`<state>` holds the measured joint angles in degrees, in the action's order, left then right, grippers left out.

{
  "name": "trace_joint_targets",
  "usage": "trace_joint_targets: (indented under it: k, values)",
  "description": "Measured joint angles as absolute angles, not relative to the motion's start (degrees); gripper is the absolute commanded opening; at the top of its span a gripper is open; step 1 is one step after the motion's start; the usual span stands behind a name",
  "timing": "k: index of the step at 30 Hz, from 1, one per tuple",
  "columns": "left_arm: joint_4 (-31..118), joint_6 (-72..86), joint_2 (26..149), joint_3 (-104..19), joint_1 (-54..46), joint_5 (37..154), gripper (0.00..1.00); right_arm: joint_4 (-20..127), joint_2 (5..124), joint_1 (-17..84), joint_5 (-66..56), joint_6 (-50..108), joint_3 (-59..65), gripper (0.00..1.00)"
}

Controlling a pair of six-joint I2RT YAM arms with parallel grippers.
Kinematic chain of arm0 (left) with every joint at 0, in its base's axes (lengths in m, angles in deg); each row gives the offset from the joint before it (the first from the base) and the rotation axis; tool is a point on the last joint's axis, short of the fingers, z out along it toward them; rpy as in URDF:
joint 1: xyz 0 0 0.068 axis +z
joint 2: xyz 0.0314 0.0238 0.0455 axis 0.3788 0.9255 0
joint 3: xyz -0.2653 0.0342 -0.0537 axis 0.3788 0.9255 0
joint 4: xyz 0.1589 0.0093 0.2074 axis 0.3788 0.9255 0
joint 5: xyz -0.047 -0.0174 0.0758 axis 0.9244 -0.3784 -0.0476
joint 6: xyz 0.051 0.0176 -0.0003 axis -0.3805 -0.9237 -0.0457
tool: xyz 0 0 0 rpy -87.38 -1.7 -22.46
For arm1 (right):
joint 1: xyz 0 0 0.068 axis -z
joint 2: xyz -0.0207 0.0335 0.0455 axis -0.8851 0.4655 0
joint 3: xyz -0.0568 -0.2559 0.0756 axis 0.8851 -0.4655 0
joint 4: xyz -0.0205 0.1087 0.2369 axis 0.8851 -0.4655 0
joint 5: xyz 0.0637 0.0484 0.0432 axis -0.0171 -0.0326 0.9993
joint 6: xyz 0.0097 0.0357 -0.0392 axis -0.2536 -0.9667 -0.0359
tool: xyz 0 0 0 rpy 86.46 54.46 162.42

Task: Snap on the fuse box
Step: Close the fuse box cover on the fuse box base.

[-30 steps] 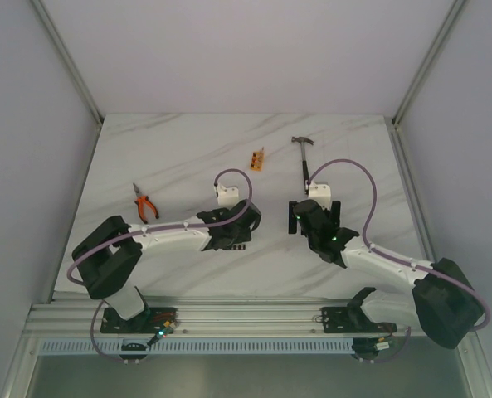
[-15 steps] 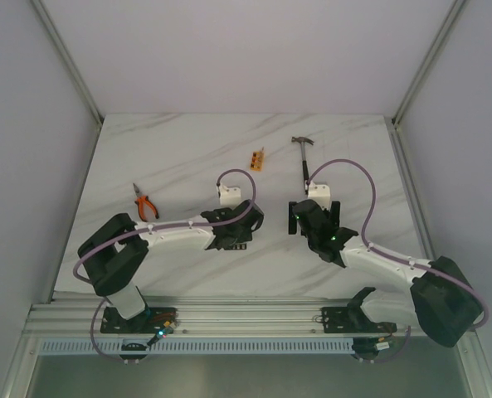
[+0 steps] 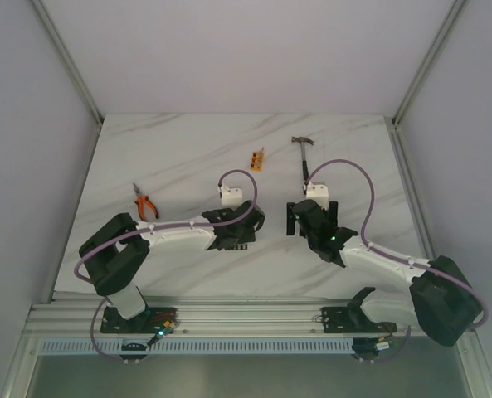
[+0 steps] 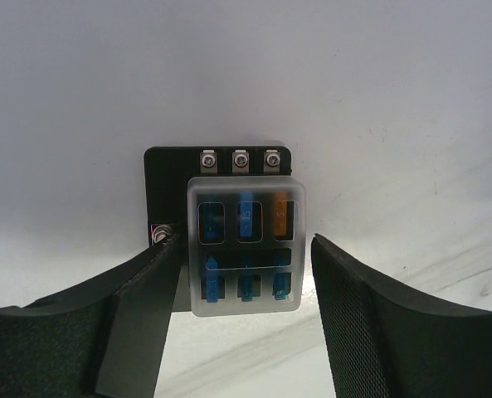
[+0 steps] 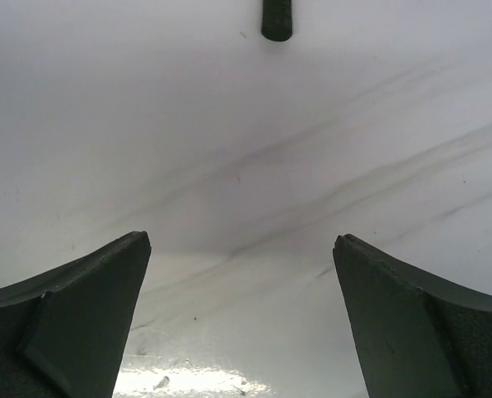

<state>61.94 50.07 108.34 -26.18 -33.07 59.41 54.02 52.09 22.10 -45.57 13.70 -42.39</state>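
Observation:
The fuse box (image 4: 216, 211) is a black square base with a clear cover (image 4: 246, 249) lying over its blue fuses and one orange fuse. My left gripper (image 4: 241, 269) is open, with one finger on each side of the cover. The left finger (image 4: 146, 307) is close against the box's left edge and the right finger (image 4: 370, 315) stands a little apart. In the top view the left gripper (image 3: 238, 235) hides most of the box (image 3: 240, 246). My right gripper (image 3: 312, 214) is open and empty over bare table, to the right of the box.
A hammer (image 3: 304, 162) lies at the back right, and its handle end shows in the right wrist view (image 5: 277, 21). A small orange block (image 3: 257, 158) lies at the back centre. Orange-handled pliers (image 3: 144, 203) lie at the left.
The left arm has shifted slightly to the right over the fuse box. The right gripper has edged a little to the left.

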Motion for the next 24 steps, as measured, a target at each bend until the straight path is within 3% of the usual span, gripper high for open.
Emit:
trace_joint_targets:
  k: [9, 15, 24]
  values:
    - [61.92, 49.48, 106.59, -26.18, -33.09, 60.31, 0.77, 55.03, 52.15, 22.1, -34.77, 14.8, -41.87, 0.95]
    - [57.33, 49.02, 97.59, -20.87, -30.88, 63.22, 0.71, 57.02, 54.65, 22.1, -22.44, 14.36, -38.06, 0.87]
    - [50.19, 47.93, 91.82, -11.56, -23.08, 72.59, 0.55, 63.62, 63.15, 22.1, -6.66, 10.08, -33.85, 0.65]
